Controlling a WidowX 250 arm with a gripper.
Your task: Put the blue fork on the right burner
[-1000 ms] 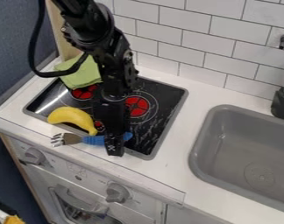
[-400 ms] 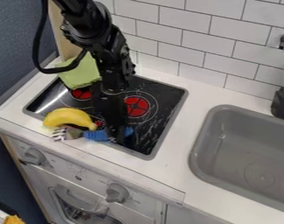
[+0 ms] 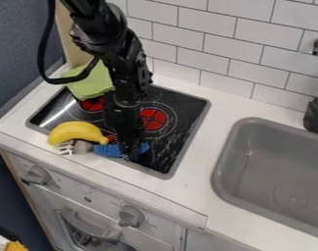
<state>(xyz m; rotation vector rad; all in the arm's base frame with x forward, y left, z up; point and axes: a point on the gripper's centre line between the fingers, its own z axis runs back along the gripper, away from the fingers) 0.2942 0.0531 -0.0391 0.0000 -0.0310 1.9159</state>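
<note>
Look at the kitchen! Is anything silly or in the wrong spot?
Yes, a few things. A banana lies across the front-left edge of the stove, with no pan. Beside it, the blue fork pokes its prongs past that edge. A green cloth covers the back corner, an odd place for cloth.

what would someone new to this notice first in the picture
Most likely the black robot arm, coming in from the top edge and hanging down over the dark stovetop. Next, the bright yellow banana at the stovetop's front left edge, with the blue-handled fork just in front of it. The red burner right of the arm and the big grey sink at the right also stand out.
</note>
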